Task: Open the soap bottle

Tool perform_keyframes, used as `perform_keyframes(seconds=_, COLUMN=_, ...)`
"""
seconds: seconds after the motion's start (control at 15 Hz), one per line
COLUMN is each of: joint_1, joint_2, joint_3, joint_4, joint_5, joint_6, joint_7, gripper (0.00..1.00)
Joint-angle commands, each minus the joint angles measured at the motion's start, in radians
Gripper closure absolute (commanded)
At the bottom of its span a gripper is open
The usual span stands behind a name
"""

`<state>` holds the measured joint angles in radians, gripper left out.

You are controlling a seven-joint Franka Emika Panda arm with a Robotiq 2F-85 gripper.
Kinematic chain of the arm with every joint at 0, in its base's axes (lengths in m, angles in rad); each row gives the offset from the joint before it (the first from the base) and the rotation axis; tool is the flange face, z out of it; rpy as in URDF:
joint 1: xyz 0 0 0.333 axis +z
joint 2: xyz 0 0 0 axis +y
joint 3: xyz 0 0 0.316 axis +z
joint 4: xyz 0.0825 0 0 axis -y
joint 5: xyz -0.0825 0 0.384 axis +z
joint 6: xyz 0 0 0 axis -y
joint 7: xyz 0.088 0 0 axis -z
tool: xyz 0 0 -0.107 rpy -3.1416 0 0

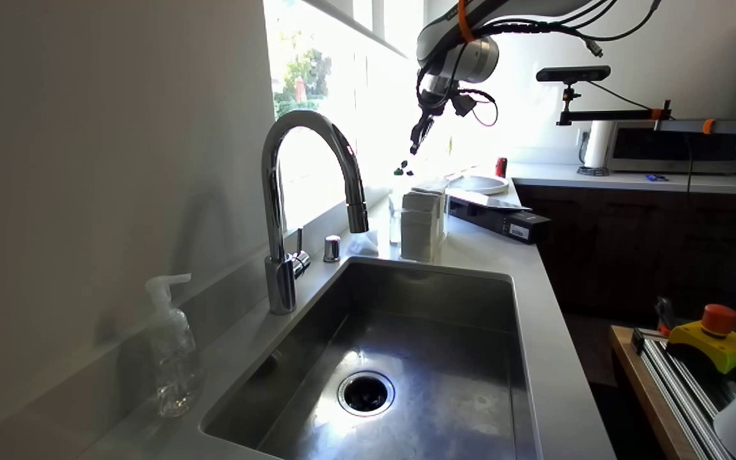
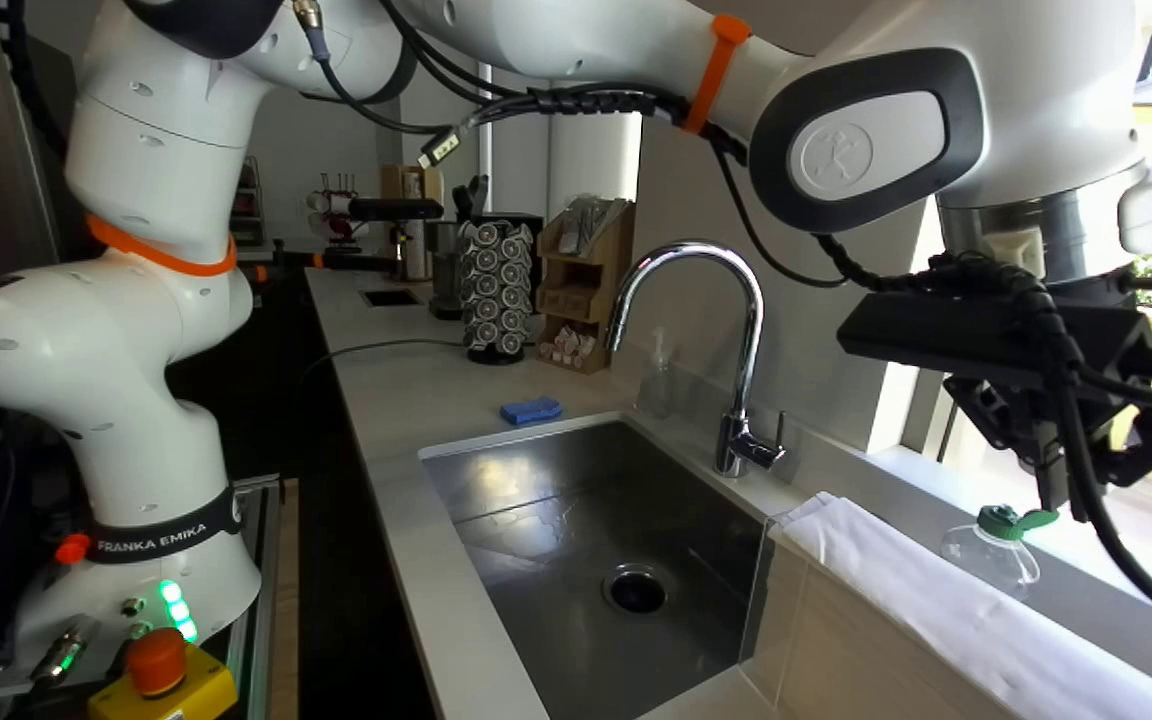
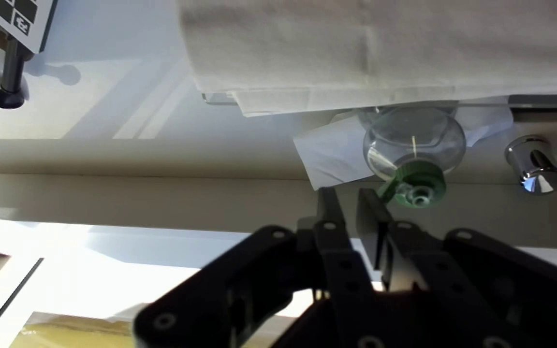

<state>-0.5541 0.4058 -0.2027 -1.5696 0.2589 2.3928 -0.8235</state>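
Note:
The soap bottle (image 2: 991, 550) is a clear, see-through bottle with a green cap (image 2: 998, 522). It stands upright between the white napkins and the window; it also shows in the wrist view (image 3: 416, 133). Its green flip lid (image 2: 1041, 520) stands out to the side, and the small spout (image 3: 421, 198) is exposed. My gripper (image 3: 347, 195) has a narrow empty gap between its fingers. It is above and beside the cap, on the lid's side; in an exterior view, its tips (image 1: 414, 149) point down over the cap. One finger overlaps the lid (image 3: 388, 190); I cannot tell whether they touch.
A stack of white napkins in a clear holder (image 2: 936, 600) stands close beside the bottle. A chrome air-gap cap (image 3: 535, 164), the arched faucet (image 1: 278, 191) and the sink (image 1: 515, 332) lie beyond. A clear pump bottle (image 1: 173, 358) stands past the faucet. The window wall is close.

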Motion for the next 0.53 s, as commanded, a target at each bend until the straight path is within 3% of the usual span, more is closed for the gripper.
perform_keyframes(seconds=0.0, joint_1=-0.009, joint_2=-0.041, joint_3=0.009, joint_4=-0.028, joint_5=-0.003, joint_6=-0.022, joint_7=-0.005, gripper=0.53)
perform_keyframes(seconds=0.47, joint_1=-0.016, joint_2=-0.110, joint_3=0.011, joint_4=-0.094, joint_5=0.028, joint_6=-0.021, joint_7=-0.043, gripper=0.00)
